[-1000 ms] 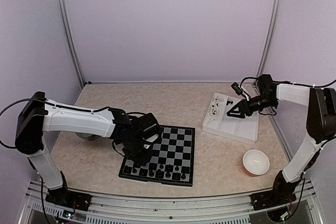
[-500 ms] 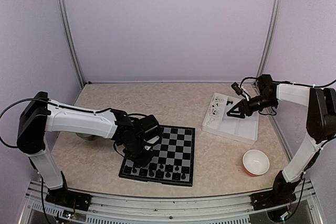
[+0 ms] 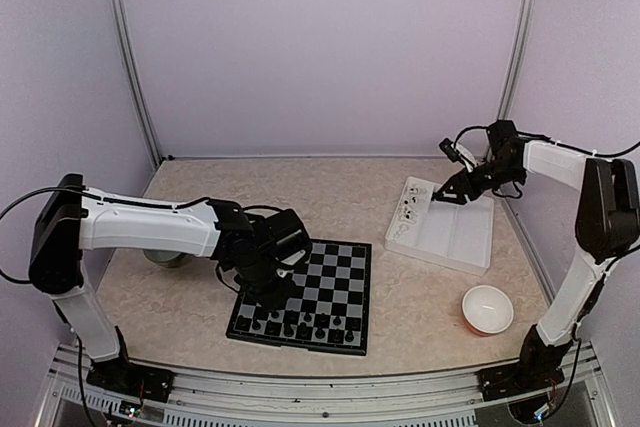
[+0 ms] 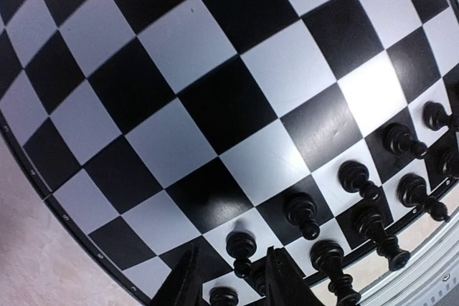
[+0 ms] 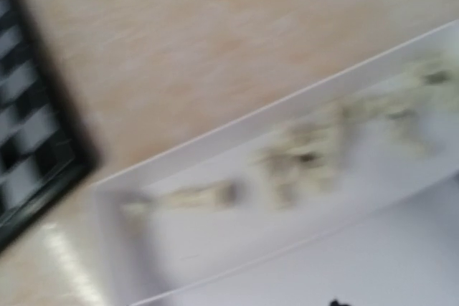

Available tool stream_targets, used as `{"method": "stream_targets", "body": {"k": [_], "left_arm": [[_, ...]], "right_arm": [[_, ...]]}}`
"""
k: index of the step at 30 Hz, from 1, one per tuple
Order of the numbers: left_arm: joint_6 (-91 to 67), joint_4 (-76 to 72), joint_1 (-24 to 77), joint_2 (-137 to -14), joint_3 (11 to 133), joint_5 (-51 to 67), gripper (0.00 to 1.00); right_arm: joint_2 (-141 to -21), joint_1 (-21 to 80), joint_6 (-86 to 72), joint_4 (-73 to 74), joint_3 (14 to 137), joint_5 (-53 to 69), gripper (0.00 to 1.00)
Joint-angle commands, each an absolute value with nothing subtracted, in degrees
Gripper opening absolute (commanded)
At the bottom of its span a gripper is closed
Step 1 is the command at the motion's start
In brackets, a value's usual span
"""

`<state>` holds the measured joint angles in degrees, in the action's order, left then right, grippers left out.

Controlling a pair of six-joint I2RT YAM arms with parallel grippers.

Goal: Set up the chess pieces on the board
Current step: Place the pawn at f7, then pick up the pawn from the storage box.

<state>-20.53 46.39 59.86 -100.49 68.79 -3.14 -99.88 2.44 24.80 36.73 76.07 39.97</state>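
Top external: my left gripper hangs low over the near-left part of the board, which lies flat on the table in front of the left arm. The chess pieces stand in the two nearest rows of the board. The rest of the squares are bare. My right gripper is over the far-left corner of the white tray, just beside the small white pieces in its left compartment. I cannot tell from here whether its jaws are spread or closed. A white bowl sits near the tray, on the near side.

Left wrist: the board fills the view. The black chess pieces line up along its lower right edge, upright. The left gripper is released: its fingers stand apart at the bottom edge. One pawn stands just past the tips, in line with the gap, and neither finger touches it.

Right wrist: heavy motion blur. I make out the tray with the pale smear of the white pieces in one compartment, and a board corner at the left. The fingers are almost out of view, so their state is unreadable here too.
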Motion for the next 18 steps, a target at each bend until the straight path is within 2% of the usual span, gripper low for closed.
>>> {"method": "stream_targets", "body": {"k": [1,9,18], "left_arm": [[-20.36,48.87,60.07,-96.47,72.31,-8.58,0.34],[-22.32,42.73,60.39,-92.23,72.82,-13.05,0.38],[-22.68,38.49,60.69,-88.67,69.92,-14.39,0.39]], "right_arm": [[-105.41,2.62,23.38,38.09,84.92,26.37,0.58],[-120.54,4.28,25.47,45.76,103.67,11.96,0.52],[-131.48,6.26,23.64,47.90,114.03,5.84,0.41]]}}
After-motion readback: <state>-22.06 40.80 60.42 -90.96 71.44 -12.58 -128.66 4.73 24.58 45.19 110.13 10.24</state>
